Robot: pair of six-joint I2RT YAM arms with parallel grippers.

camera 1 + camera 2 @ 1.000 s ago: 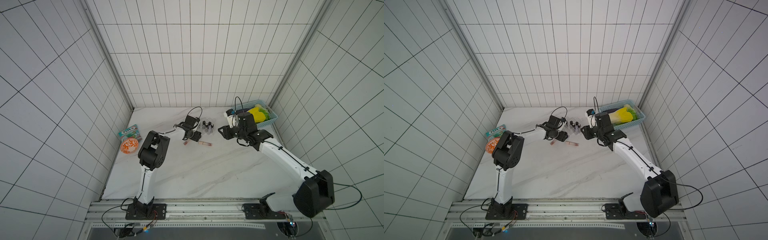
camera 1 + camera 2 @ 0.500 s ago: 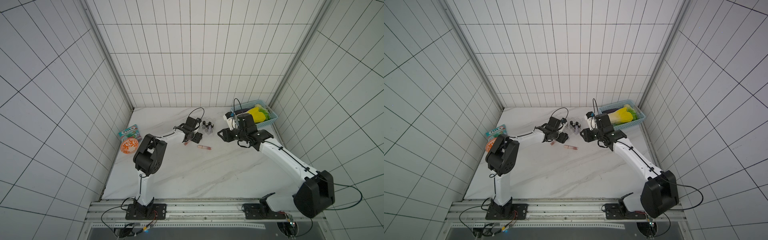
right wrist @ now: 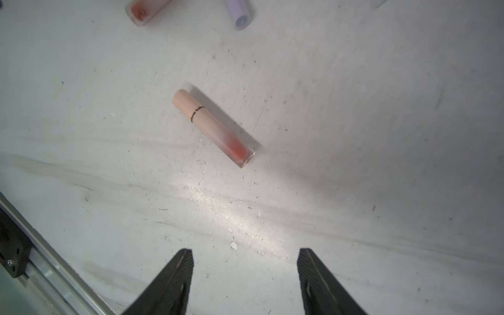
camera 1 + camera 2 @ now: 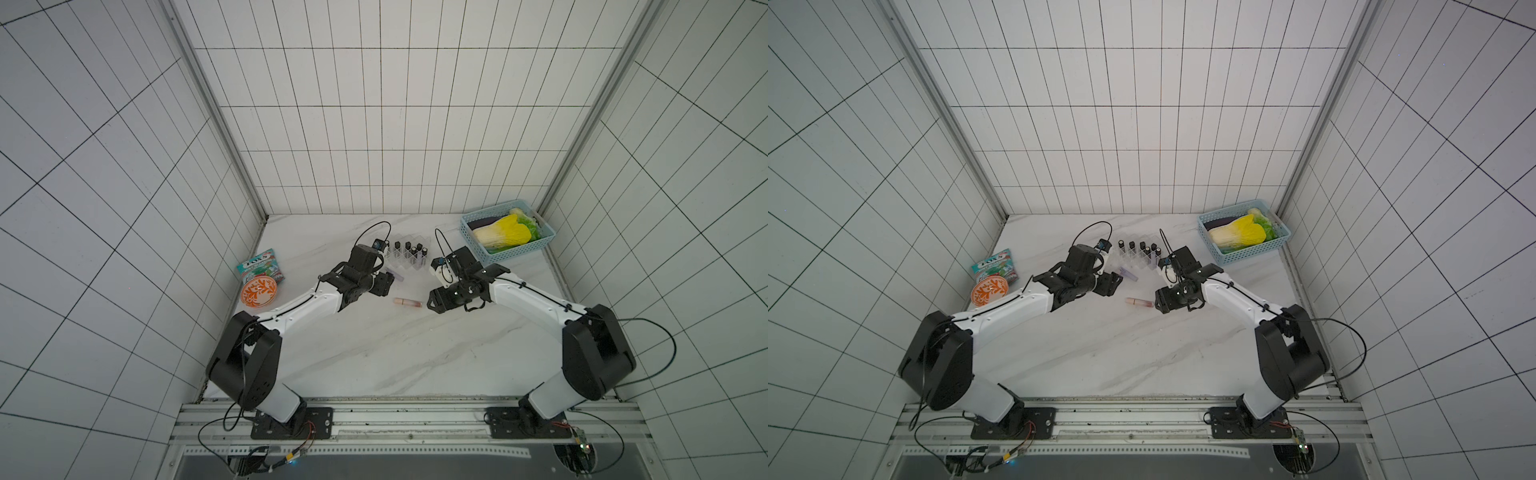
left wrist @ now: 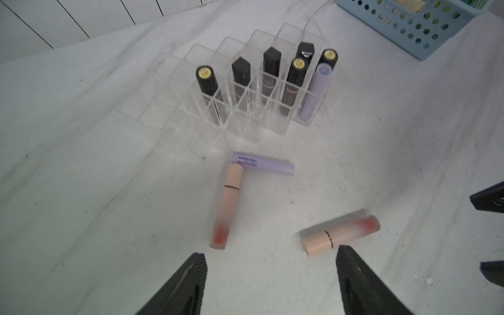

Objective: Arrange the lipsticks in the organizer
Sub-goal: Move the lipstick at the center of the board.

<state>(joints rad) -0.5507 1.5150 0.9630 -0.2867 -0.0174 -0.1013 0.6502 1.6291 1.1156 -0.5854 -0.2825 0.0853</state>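
Six glossy black lipsticks (image 5: 296, 79), one lilac tube (image 5: 315, 94) — upright in clear organizer (image 5: 234, 45)

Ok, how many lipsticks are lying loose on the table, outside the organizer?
3: a lilac lipstick beside the organizer, a pink lipstick touching that lilac one, and a second pink lipstick lying apart. None looks hidden.

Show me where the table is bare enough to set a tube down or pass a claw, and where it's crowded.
Free: the wide marble between the loose pink tube and the front rail; also the strip between the organizer and the back wall. Crowded: just before the organizer, where a lilac tube and another pink tube touch.
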